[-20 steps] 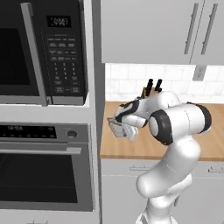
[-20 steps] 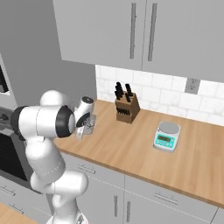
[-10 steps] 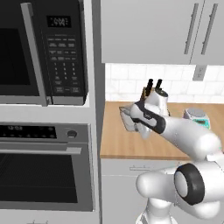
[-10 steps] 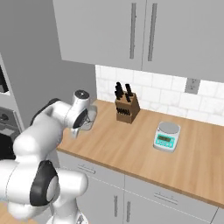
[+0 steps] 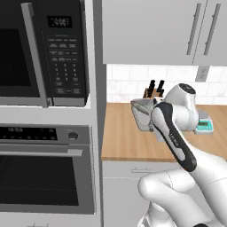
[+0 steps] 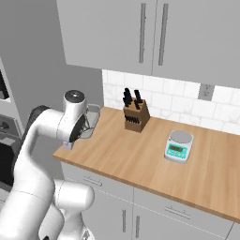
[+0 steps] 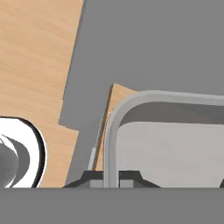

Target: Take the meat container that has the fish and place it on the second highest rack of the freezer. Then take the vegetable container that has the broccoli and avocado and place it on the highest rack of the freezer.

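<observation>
My gripper point(image 7: 111, 177) is shut on the rim of a grey, see-through container point(image 7: 166, 135) and holds it well above the wooden counter point(image 5: 122, 142). In the left base view the container point(image 5: 142, 113) shows to the left of my forearm, which hides the hand. In the right base view the container point(image 6: 92, 123) sits behind my wrist, near the counter's left end point(image 6: 140, 161). Its inside looks pale grey, and I cannot tell what lies in it. The fish, broccoli, avocado, freezer and its racks are out of view.
A knife block point(image 6: 135, 115) stands at the tiled wall, and a small kitchen scale point(image 6: 178, 146) lies further right. Left of the counter rise a microwave point(image 5: 48, 53) and a wall oven point(image 5: 44, 177). Grey cupboards point(image 6: 154, 33) hang overhead.
The arm has changed its pose. The held container has shifted a little to the right and upwards. The base has stayed put.
</observation>
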Robot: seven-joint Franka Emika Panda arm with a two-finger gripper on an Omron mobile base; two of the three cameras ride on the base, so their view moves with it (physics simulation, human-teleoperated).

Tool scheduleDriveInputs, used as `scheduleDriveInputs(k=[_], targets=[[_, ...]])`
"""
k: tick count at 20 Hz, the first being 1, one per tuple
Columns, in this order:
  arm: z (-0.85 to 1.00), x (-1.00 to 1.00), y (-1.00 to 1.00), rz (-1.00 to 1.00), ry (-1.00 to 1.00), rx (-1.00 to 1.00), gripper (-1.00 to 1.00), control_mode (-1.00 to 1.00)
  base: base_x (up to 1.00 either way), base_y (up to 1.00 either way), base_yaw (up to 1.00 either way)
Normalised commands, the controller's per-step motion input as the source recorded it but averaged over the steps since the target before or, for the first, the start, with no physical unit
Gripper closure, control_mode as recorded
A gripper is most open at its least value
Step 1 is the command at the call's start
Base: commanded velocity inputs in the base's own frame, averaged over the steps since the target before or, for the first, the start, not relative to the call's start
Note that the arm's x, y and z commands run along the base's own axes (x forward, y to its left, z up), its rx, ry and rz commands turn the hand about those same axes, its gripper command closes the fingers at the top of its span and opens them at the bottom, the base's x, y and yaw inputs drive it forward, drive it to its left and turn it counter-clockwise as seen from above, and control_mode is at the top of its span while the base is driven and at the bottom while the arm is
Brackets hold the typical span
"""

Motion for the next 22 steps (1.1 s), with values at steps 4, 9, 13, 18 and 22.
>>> scheduleDriveInputs(k=[4, 9, 13, 18, 22], targets=[[1.00, -0.70, 0.00, -0.06, 0.01, 0.00, 1.00, -1.00, 0.00, 0.00, 0.00], [1.00, -0.85, 0.00, -0.05, 0.05, 0.00, 1.00, -1.00, 0.00, 0.00, 0.00], [0.90, -0.65, 0.00, -0.04, 0.19, 0.00, 1.00, -1.00, 0.00, 0.00, 0.00], [0.33, -0.59, 0.00, -0.01, 0.14, 0.00, 1.00, -1.00, 0.00, 0.00, 0.00], [0.00, -0.59, 0.00, 0.00, 0.08, 0.00, 1.00, -1.00, 0.00, 0.00, 0.00]])
